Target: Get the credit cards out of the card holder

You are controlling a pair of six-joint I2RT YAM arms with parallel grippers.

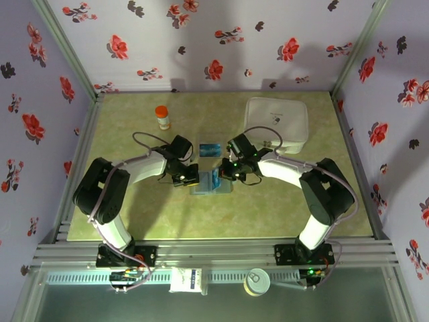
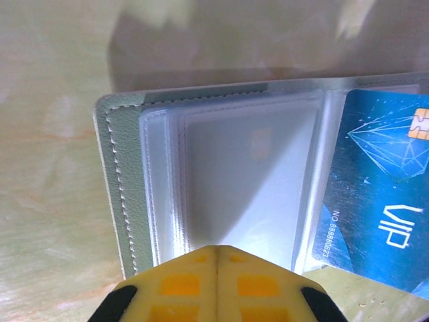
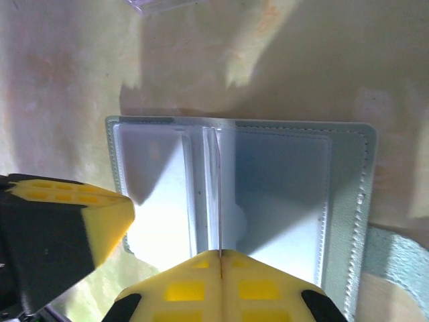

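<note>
Item: card holder (image 1: 203, 189) with credit cards, on the green table (image 1: 134, 221). Nearest, on the rail, are a white packet (image 1: 188, 280) and a round tin (image 1: 257, 282), neither part of the job. Mid-table, between the two arms, the holder lies open and flat, its clear sleeves facing up. The left gripper (image 2: 218, 256) is fully closed with nothing visible between its fingers, and its tips sit over the near edge of the left panel, apparently pinning it down. The right gripper (image 3: 220, 258) is also closed. A thin edge-on line runs into the seam between its fingers, which I take to be the blue VIP card (image 2: 382, 181), pinched by its long edge and standing partly clear of the right-hand sleeve. Just beyond the holder lies a loose blue card (image 1: 210, 149), flat on the table and already out. Farther off, an orange bottle (image 1: 162, 118) stands to the left and a white box (image 1: 276, 124) to the right. Handling: the cards are probably light, stiff and slick, and snug in their sleeves, so each is best gripped on an exposed long edge and drawn along the sleeve's line. The holder is soft and very light — it will likely lift with the card unless it is held down.
</note>
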